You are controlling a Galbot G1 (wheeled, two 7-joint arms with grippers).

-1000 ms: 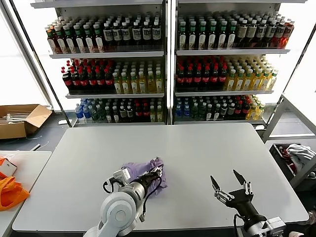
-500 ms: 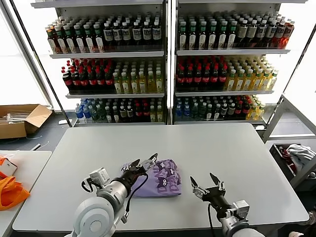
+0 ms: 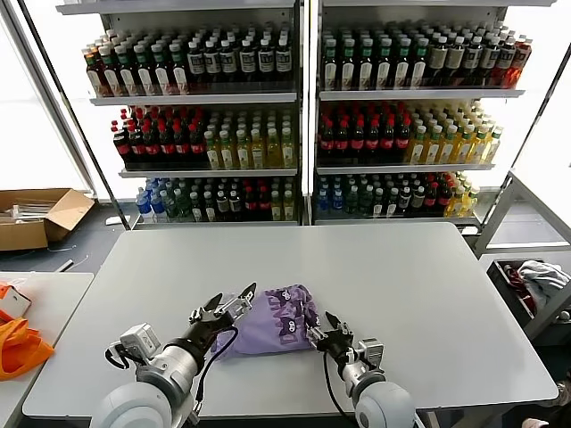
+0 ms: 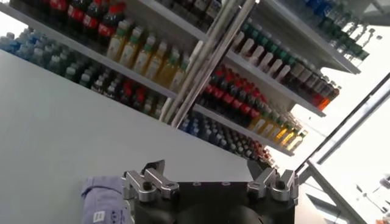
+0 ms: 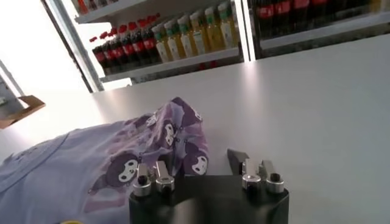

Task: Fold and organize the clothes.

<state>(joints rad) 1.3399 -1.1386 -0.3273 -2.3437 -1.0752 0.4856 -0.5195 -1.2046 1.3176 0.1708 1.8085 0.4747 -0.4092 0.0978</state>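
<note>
The left gripper [image 3: 225, 306] hangs with its jaws spread and empty at the left edge of the lavender T-shirt [image 3: 272, 323], which lies bunched, cartoon print up, near the front of the white table [image 3: 401, 276]. The right gripper [image 3: 325, 332], jaws partly apart with fabric between them, sits at the shirt's right edge. The fabric looks thin, light and limp, likely to sag and slide, so I would pinch it at a hem or corner.

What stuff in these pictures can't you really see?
- T-shirt: its underside is hidden against the table in every view.
- Right gripper: in the head view, whether it touches the T-shirt's edge is unclear.
- Left gripper: in the left wrist view its body is cut off by the picture's edge.
- Bottles: labels too small to read in the head view.
</note>
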